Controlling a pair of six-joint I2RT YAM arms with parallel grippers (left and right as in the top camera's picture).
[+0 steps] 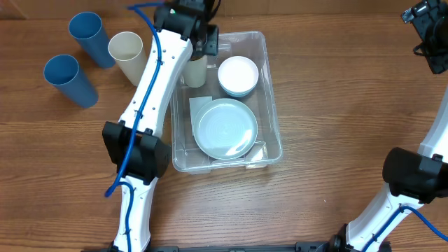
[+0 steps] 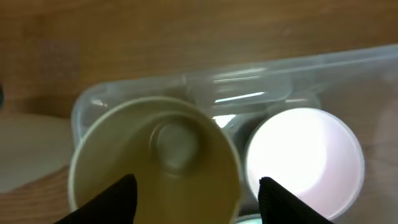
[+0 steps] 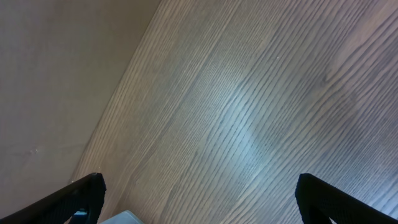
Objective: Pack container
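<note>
The clear container [image 1: 274, 126] stands mid-table with a white label [image 1: 201, 105] on its base. Inside are a pale blue plate [image 1: 225, 128], a white bowl [image 1: 238, 73] and a cream cup [image 1: 194, 70] upright in the back-left corner. My left gripper [image 1: 203, 38] is open just above that cup. In the left wrist view, the gripper [image 2: 199, 199] has one finger over the cup's [image 2: 155, 168] mouth and one outside its rim, beside the bowl [image 2: 305, 155] and the container wall [image 2: 249, 74]. My right gripper [image 1: 427, 35] is open and empty, over bare wood in the right wrist view [image 3: 199, 193].
On the table left of the container, a second cream cup [image 1: 126, 54] and two blue cups [image 1: 89, 36] [image 1: 68, 78] stand upright. My left arm reaches over the container's left edge.
</note>
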